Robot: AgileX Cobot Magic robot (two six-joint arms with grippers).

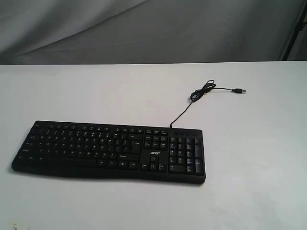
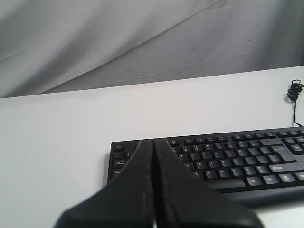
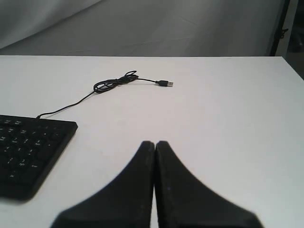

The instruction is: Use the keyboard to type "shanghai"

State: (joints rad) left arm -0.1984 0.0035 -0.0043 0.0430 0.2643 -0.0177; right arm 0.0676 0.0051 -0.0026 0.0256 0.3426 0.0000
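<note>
Two grippers: the left gripper (image 2: 153,141) and the right gripper (image 3: 155,142) are both black, each with its fingers pressed flat together and nothing between them.
Left tips: seen in front of the left end of the keyboard (image 2: 228,161), covering that near corner in the wrist view; they are well above it, not touching it.
Right tips: over bare surface, off beyond the keyboard's number-pad end and apart from it.
Keyboard: long, flat and black with small white legends, lying flat near the front edge of the table (image 1: 96,91), slightly skewed to that edge.
Number pad (image 1: 186,154): at the keyboard's right end, with a white logo (image 1: 154,153) just left of it.
Cable (image 1: 181,114): thin and black, leaving the keyboard's back edge near the right end, running away from it, then bunched in a small loose tangle.
USB plug (image 1: 240,90): lying free on the surface, behind and to the right of the keyboard, well apart.
Surface: plain white and matte; a soft shadow sits under the keyboard's front edge.
Room: grey cloth (image 1: 144,28) with long slack folds hangs behind the table's far edge.
Post (image 3: 280,28): dark, upright, at the cloth's right margin, far behind the keyboard.
</note>
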